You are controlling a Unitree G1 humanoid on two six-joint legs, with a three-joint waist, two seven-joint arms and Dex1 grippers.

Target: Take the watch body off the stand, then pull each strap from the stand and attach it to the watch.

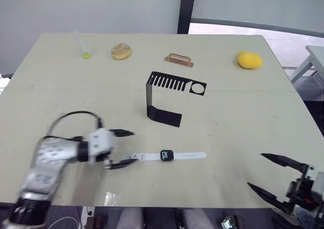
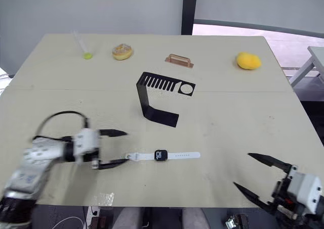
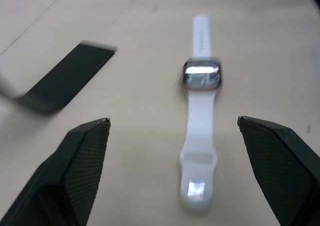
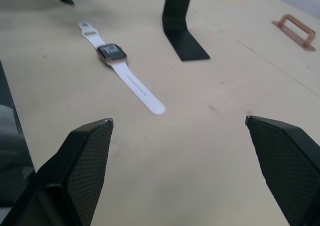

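On my feed the surface (image 1: 243,117) is a pale beige, and near its front edge I see the watch body (image 1: 166,155), black-faced with white digits and a silvery rim, between two white straps (image 1: 191,155), the right one dotted with a row of small holes. Behind it the stand (image 1: 167,94) is plain black with a comb-like row of slots. Along the far edge I make out a clear tube (image 1: 82,46) with a yellow-green tip, a tan doughnut-like piece (image 1: 121,51), a copper-coloured handle (image 1: 179,60) and a yellow lump (image 1: 249,60); both claws have black fingers (image 3: 82,156) with a fine cross-hatched texture.
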